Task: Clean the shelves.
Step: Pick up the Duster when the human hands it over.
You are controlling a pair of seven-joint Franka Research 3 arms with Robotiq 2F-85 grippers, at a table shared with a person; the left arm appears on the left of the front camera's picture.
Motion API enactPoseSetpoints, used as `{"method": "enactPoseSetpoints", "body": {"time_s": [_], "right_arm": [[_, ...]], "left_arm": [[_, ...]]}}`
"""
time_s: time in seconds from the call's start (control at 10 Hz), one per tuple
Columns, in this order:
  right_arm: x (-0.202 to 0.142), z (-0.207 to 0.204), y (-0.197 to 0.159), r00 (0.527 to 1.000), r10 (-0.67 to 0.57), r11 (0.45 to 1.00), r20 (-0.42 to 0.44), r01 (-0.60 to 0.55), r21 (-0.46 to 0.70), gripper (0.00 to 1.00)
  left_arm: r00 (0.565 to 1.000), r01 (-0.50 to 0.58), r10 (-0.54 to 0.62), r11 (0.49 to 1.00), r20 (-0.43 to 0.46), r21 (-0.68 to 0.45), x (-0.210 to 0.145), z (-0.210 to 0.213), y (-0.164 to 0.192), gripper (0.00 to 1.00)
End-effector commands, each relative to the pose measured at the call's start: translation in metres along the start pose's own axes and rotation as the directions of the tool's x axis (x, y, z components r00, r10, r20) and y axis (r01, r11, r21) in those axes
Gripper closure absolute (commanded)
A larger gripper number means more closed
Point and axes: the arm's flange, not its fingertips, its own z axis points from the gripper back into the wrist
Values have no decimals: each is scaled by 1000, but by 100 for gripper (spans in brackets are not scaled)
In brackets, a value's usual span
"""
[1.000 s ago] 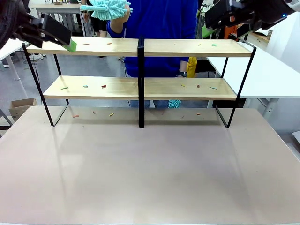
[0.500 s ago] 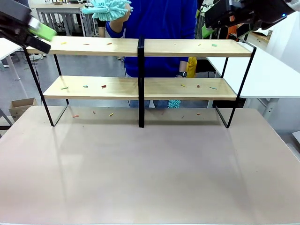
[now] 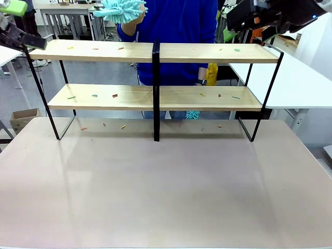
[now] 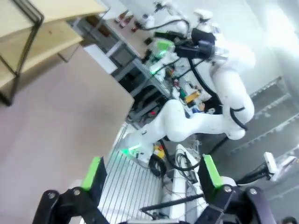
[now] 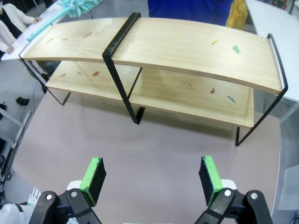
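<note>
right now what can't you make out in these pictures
- Scraps on the shelves: front view, too small to identify.
- Teal duster: front view, top cut off by the picture's edge.
- Teal thing under the lower board: front view, mostly hidden by that board.
- Left wrist view: blurred; shelves cut off at its corner.

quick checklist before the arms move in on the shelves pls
1. Left hand open and empty: ok.
2. Right hand open and empty: ok.
3. Shelves upright on the table: ok.
4. Boards free of scraps: not ok, bits lie on all four.
5. Person's duster away from the top left board: not ok, it is held near it.
6. Left hand clear of the frame's end: ok.
</note>
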Motion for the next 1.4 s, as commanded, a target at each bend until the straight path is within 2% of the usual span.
{"method": "enactPoseSetpoints", "body": {"time_s": [0.0, 0.1, 0.2, 0.3, 0.6, 0.8, 1.3], "right_arm": [[1, 1, 0, 1000, -2, 1000, 0, 2, 2, 0], [1, 1, 0, 1000, -2, 1000, 0, 2, 2, 0], [1, 1, 0, 1000, -2, 1000, 0, 2, 2, 0], [1, 1, 0, 1000, -2, 1000, 0, 2, 2, 0], [1, 1, 0, 1000, -2, 1000, 0, 2, 2, 0], [1, 1, 0, 1000, -2, 1000, 0, 2, 2, 0], [1, 1, 0, 1000, -2, 1000, 0, 2, 2, 0]], "left_arm": [[999, -11, 7, 994, 37, 109, 14, -10, -7, 0], [994, -69, 66, 997, 83, 36, 30, -5, 5, 0], [973, -157, 162, 987, 164, -42, 50, 6, 22, 0], [946, -242, 254, 967, 200, -85, 70, 13, 39, 0], [868, -445, 447, 893, 215, -58, 139, -1, 101, 0], [850, -473, 478, 878, 221, -80, 166, -21, 122, 0], [833, -502, 507, 861, 223, -81, 193, -56, 143, 0]]}}
